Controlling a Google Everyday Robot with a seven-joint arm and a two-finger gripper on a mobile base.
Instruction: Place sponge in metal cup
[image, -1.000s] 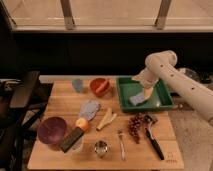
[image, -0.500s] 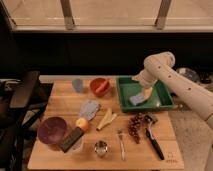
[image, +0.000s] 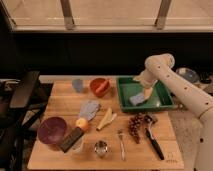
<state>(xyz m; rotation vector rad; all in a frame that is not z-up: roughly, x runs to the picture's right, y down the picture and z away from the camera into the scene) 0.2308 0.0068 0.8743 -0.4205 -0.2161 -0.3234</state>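
The sponge (image: 135, 99), a small flat blue-grey piece, lies in the green tray (image: 162, 102) at the table's back right. My gripper (image: 145, 93) hangs over the tray, pointing down, just right of and above the sponge's right end, and stands open. I cannot tell if it touches the sponge. The metal cup (image: 101, 148), small and shiny, stands upright near the table's front edge, far to the left of the gripper.
On the wooden table (image: 60, 102) are a purple bowl (image: 52, 130), a dark block (image: 71, 140), an orange fruit (image: 81, 123), a blue-grey cloth (image: 89, 109), an orange bowl (image: 99, 86), a small blue-grey cup (image: 77, 85), grapes (image: 136, 125), a fork (image: 121, 145) and a black-handled tool (image: 153, 138).
The gripper has shifted slightly left and down over the tray, closer to the sponge. The sponge and the other things have not moved.
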